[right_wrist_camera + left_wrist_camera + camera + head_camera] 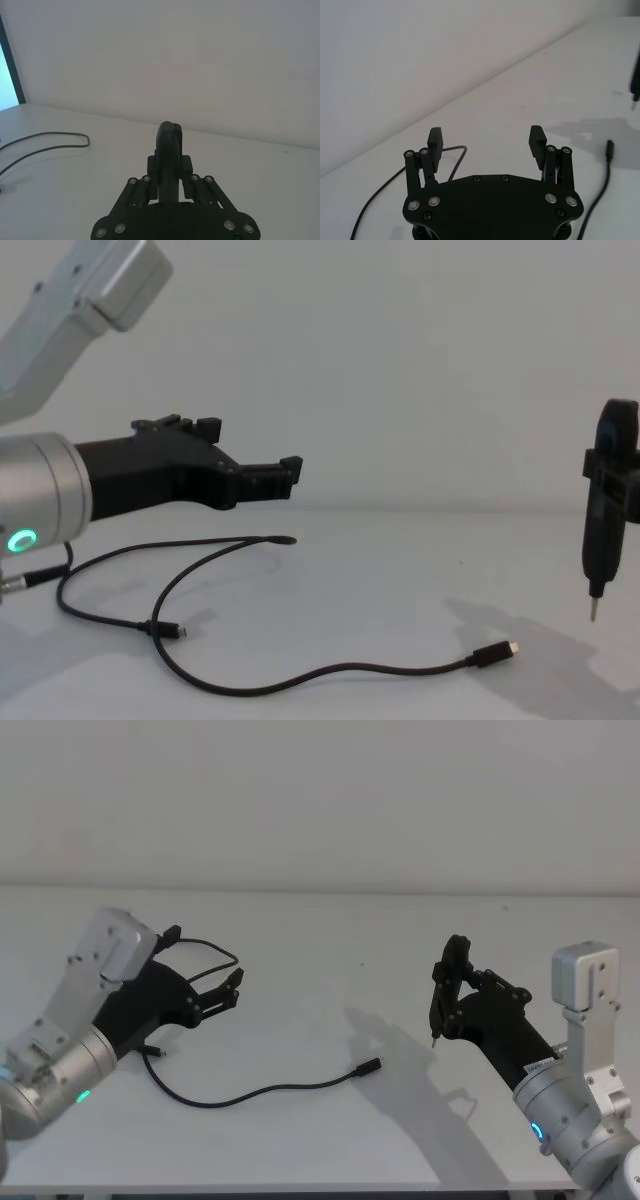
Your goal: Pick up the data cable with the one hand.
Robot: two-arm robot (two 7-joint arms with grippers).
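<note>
1. The left gripper (204, 958) hangs over the left edge of the white desk (320, 930), jaws spread and empty.
2. The data cable (270, 1092) lies curved near the front edge, its plug (368, 1067) toward the middle.
3. By the right edge, the right gripper (452, 985) has its jaws clamped on a pen-like tool (437, 1010).
4. A plain white wall (320, 800) stands behind.

— Where is the cable (260, 1092)?
— I see it on the table (330, 925), running from under my left gripper (205, 960) toward the right.
— And the right gripper (447, 985)?
— Well apart, at the right, above the table, with the pen tool (436, 1017) in it.
</note>
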